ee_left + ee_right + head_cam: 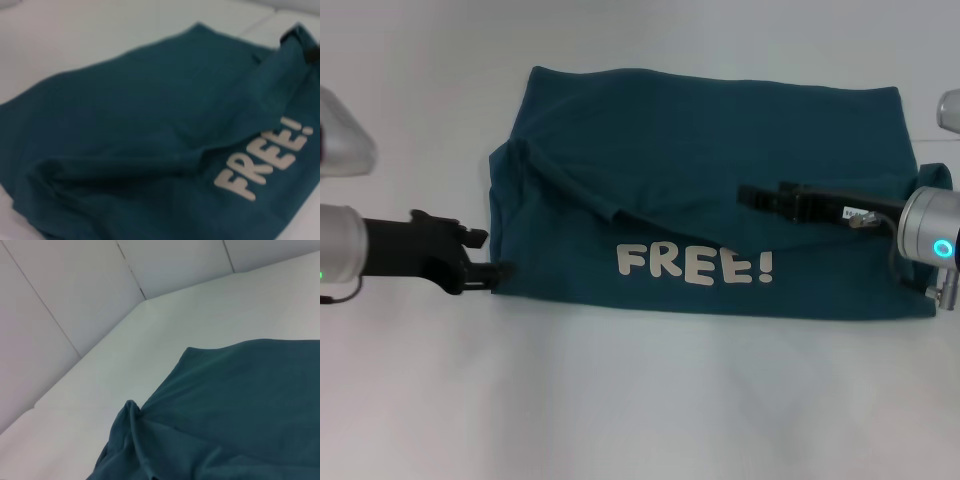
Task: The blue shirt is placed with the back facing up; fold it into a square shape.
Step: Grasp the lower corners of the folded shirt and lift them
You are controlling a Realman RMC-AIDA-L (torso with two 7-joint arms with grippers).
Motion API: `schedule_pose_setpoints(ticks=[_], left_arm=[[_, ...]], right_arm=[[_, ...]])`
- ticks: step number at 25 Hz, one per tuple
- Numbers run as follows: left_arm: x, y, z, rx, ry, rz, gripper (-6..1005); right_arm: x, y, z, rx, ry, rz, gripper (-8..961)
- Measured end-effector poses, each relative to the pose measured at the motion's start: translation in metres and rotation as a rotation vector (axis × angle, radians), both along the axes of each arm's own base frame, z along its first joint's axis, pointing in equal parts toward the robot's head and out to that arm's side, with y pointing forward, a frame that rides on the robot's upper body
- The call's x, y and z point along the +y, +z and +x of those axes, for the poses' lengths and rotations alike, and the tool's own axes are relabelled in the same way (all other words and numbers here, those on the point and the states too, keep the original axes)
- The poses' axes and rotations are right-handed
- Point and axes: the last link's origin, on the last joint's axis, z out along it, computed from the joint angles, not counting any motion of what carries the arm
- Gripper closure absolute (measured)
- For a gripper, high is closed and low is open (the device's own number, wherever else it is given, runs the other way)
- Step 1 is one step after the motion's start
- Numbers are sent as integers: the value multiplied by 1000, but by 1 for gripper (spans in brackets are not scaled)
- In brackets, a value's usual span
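While the blue shirt (710, 190) is lying across the middle of the white table (640, 400) as a wide rectangle, with the white "FREE!" lettering (695, 265) facing up along its near edge, both arms are working at its ends. The left gripper (498, 270) is sitting at the shirt's left near corner, hovering above the hem — whether its fingers are spread or closed cannot be told. The right gripper (745, 193) is reaching low over the fabric from the right end; its claw state also cannot be told. A diagonal ridge is running from the left end toward the centre. The likely risk: if only one layer is being caught at the left corner, the lift will be peeling the layers apart — and the ridge will be pressing into a skewed crease, leaving a lopsided shape rather than a square.
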Motion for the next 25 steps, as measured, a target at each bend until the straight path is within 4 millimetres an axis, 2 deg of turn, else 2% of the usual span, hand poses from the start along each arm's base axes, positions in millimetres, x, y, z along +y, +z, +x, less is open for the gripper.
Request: schedule_pose_setpoints(ticks=[5, 11, 20, 25], left_arm=[[6, -23, -1, 54, -8, -15, 409], [12, -37, -5, 129, -5, -18, 411], [15, -39, -9, 168, -1, 2, 416], [19, -47, -14, 209, -4, 16, 418]], right_arm=[[1, 5, 2, -7, 2, 13, 158], [0, 5, 3, -17, 5, 12, 158], [-1, 3, 4, -19, 3, 7, 159], [-1, 3, 4, -18, 3, 7, 159]])
